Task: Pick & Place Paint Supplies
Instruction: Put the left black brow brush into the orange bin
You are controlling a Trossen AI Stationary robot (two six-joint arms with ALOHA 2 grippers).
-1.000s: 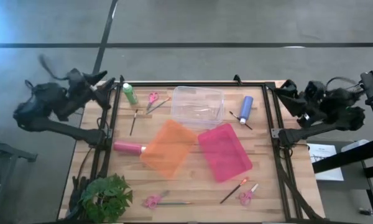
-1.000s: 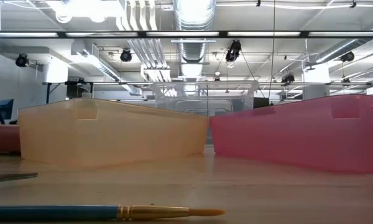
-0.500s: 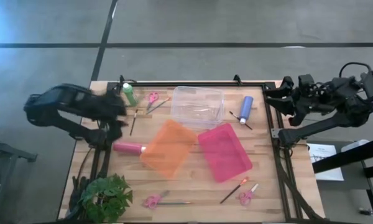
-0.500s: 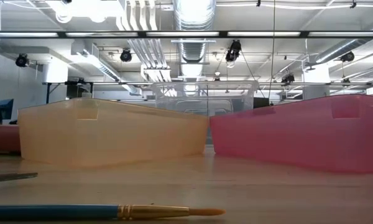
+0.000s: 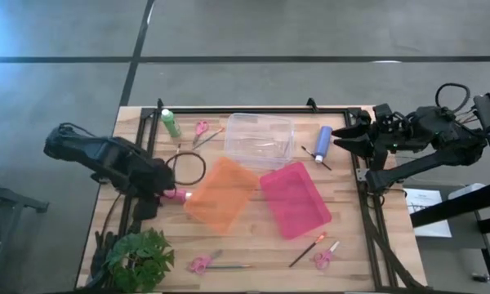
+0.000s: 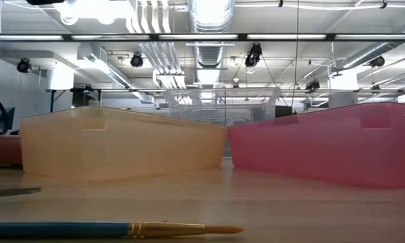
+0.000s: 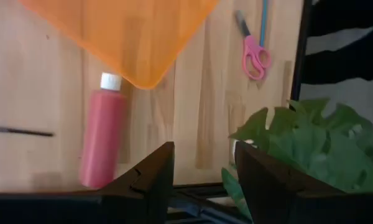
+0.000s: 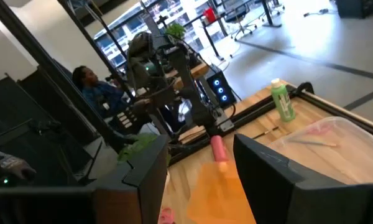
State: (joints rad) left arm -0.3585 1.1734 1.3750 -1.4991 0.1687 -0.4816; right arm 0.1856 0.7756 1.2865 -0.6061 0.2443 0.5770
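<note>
Tool L (image 7: 202, 171) open over table edge (image 7: 248, 202) nr pink-red bottle (image 7: 102, 140).

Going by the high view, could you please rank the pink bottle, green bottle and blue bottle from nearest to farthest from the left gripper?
1. Pink bottle: right beside the left gripper, at the table's left edge.
2. Green bottle: back-left corner.
3. Blue bottle: far across the table, near the right gripper.

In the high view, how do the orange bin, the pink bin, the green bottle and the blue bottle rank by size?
1. orange bin and pink bin, about alike
2. blue bottle
3. green bottle, only slightly smaller
</note>
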